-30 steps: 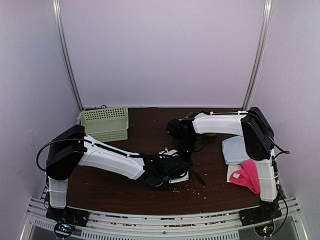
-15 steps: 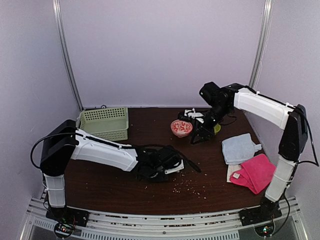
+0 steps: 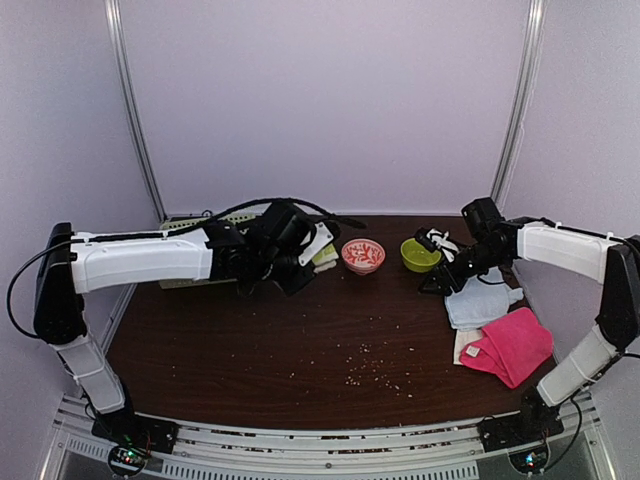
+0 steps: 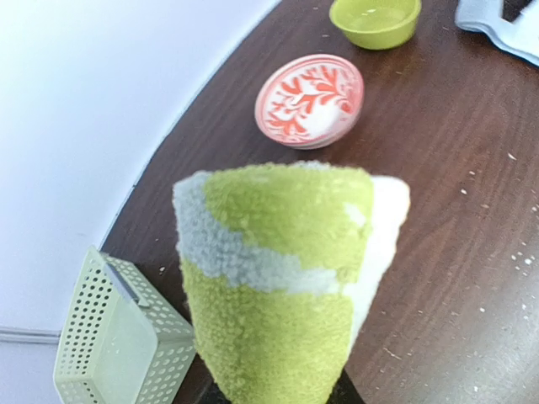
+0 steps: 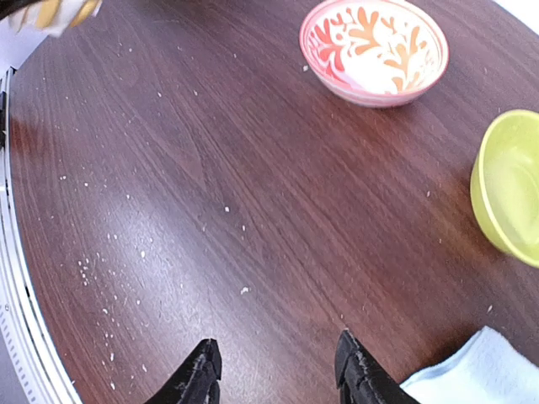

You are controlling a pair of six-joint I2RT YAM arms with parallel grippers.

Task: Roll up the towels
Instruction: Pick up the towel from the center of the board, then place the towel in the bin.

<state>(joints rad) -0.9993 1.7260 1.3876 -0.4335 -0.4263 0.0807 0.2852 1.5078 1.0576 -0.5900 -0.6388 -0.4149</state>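
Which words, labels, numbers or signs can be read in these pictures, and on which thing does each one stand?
No text can be read in any view.
At the corner of the pink towel, a white tag: too small to read.
On the red-and-white bowl: only a branching pattern, no letters.
On the yellow-green towel: no print.

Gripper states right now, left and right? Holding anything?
Left gripper: shut on the rolled yellow towel.
Right gripper: open, nothing between the jaws.
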